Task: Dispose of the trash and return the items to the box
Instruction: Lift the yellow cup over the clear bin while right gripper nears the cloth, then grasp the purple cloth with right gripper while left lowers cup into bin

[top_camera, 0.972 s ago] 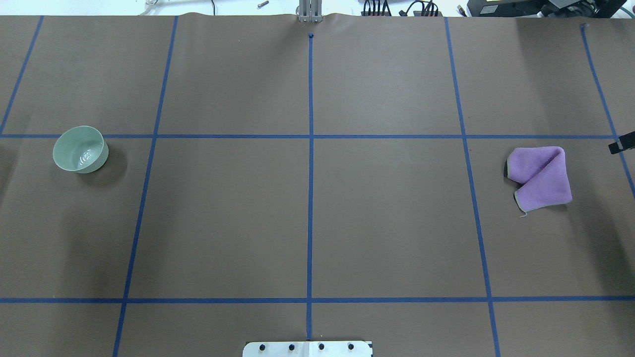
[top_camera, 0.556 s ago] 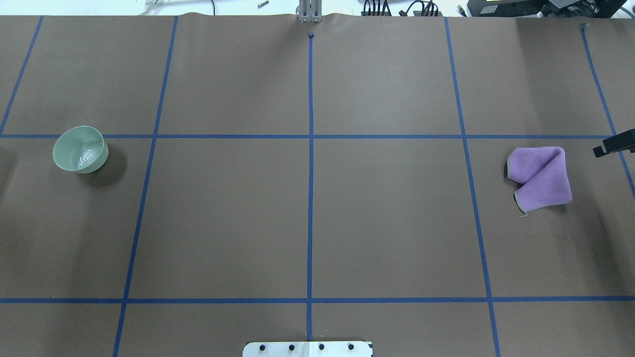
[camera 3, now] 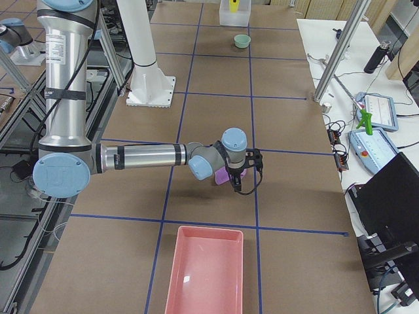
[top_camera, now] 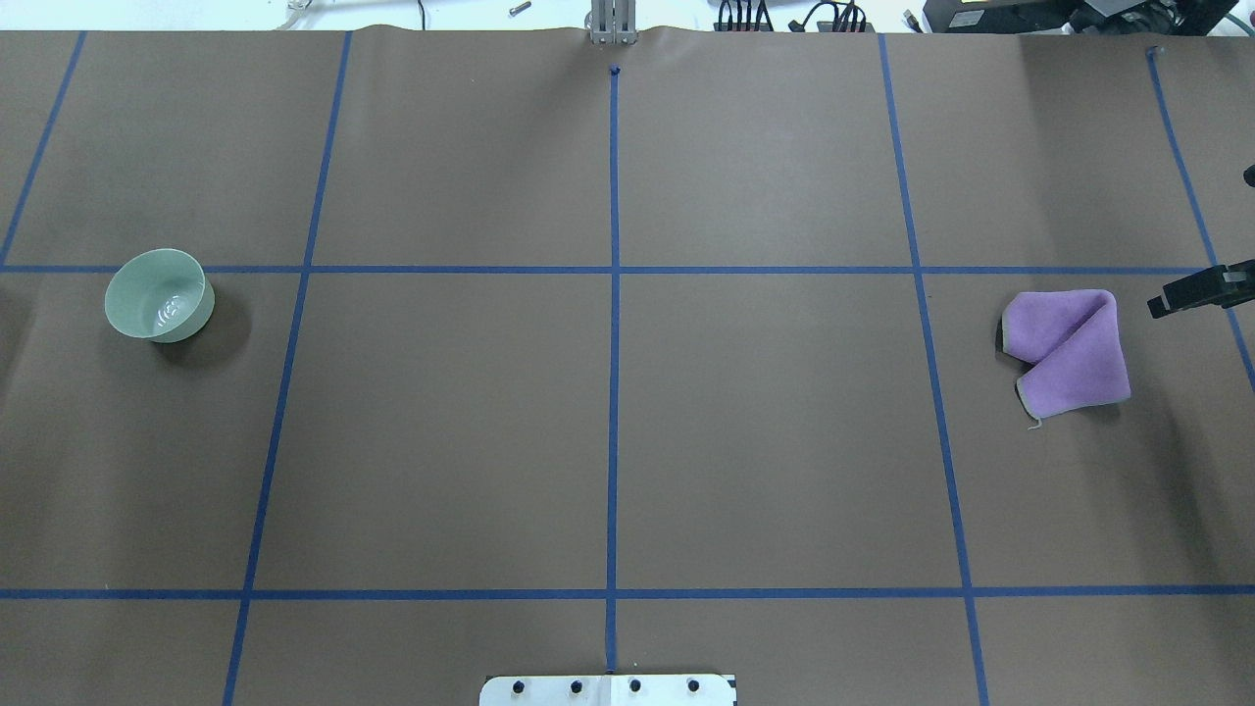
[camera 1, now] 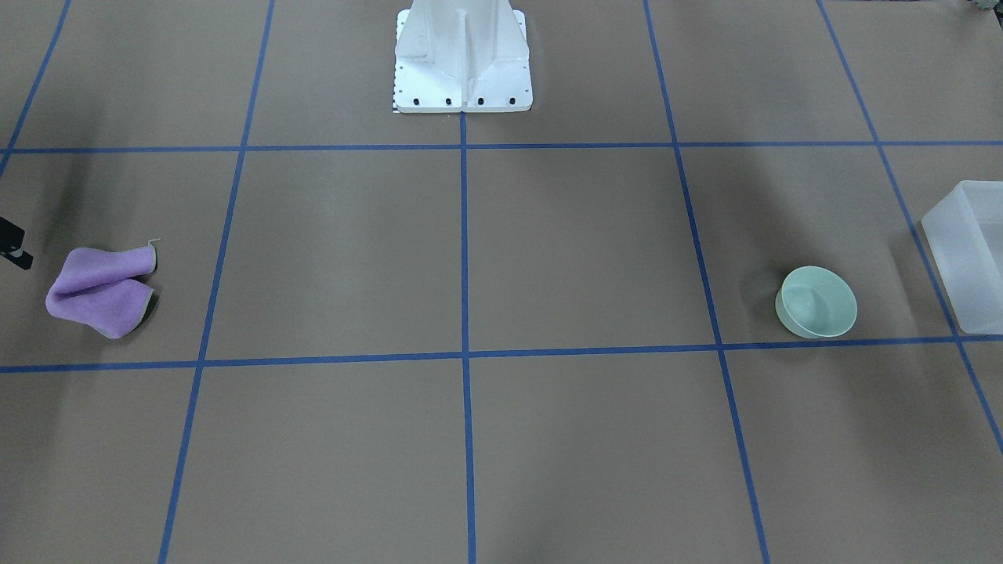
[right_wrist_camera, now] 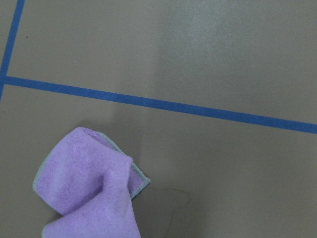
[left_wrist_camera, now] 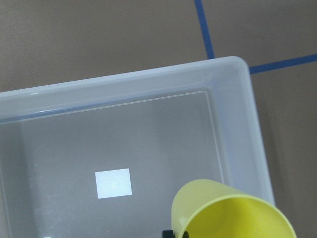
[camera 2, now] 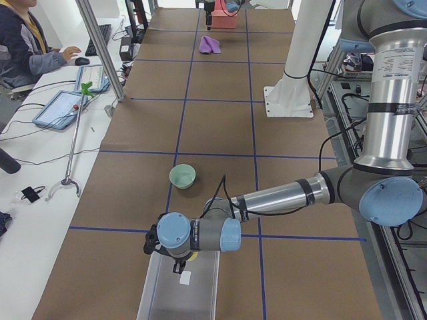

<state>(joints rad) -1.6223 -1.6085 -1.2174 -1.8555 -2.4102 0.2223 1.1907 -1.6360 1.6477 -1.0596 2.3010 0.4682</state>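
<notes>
One item hovers over the box; nothing is put away yet

We see a wide brown paper-covered table [top_camera: 608,441] crossed by blue tape lines. At its end on the robot's left stands the frosted translucent white plastic box [left_wrist_camera: 237,124]; the part in view holds only a white label on its floor. At the opposite end lies a shallow pink plastic tray [camera 3: 203,275] with nothing in it. Near that tray a folded purple microfibre cloth [top_camera: 1069,353] rests on the paper. The pale mint-green round plastic bowl [top_camera: 159,294] sits upright near the box, apart from it.

The small yellow plastic tumbler cup [left_wrist_camera: 223,213] hangs over the box's open top, carried by the left gripper [camera 2: 177,265]. Its jaws are almost out of frame, yet we judge them pinching the cup. The right gripper [camera 3: 244,182] hovers over the cloth; we cannot tell whether its jaws are spread or pressed together.

By our reading, the cup needs releasing, the bowl must follow, and the cloth, if it is the trash, awaits removal.
</notes>
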